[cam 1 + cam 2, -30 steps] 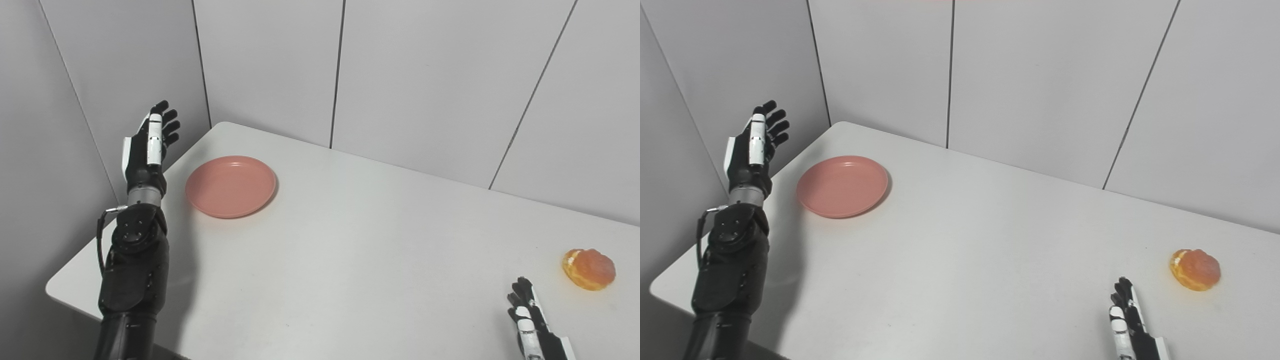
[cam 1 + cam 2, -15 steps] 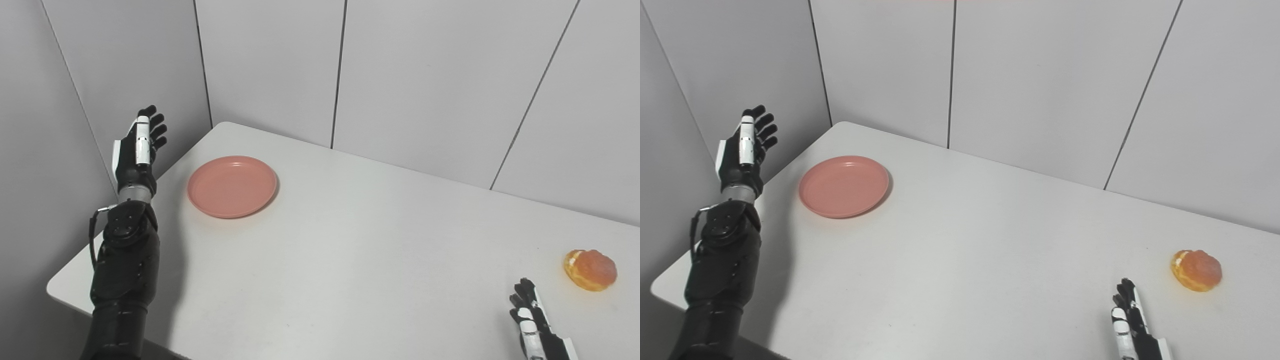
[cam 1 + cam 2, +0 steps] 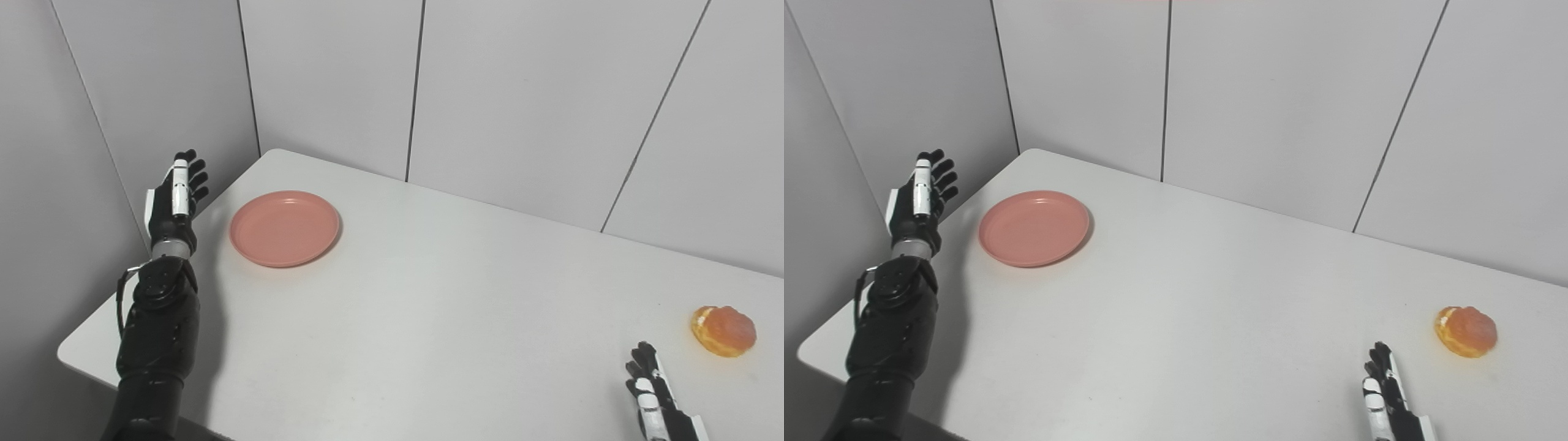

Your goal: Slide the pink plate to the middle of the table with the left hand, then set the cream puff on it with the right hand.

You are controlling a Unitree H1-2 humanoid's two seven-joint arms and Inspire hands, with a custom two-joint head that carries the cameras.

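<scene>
Step one, plate not yet slid: pink plate near the counter's far-left corner, left hand raised beside it, fingers apart, to press and push centreward; cream puff far right, near the empty, spread right hand.

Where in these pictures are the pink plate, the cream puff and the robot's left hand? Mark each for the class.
pink plate [image 3: 283, 226], left eye view, middle of its empty inner surface.
cream puff [image 3: 724, 330], left eye view, its orange top.
left hand [image 3: 919, 201], right eye view, back of the hand.
</scene>
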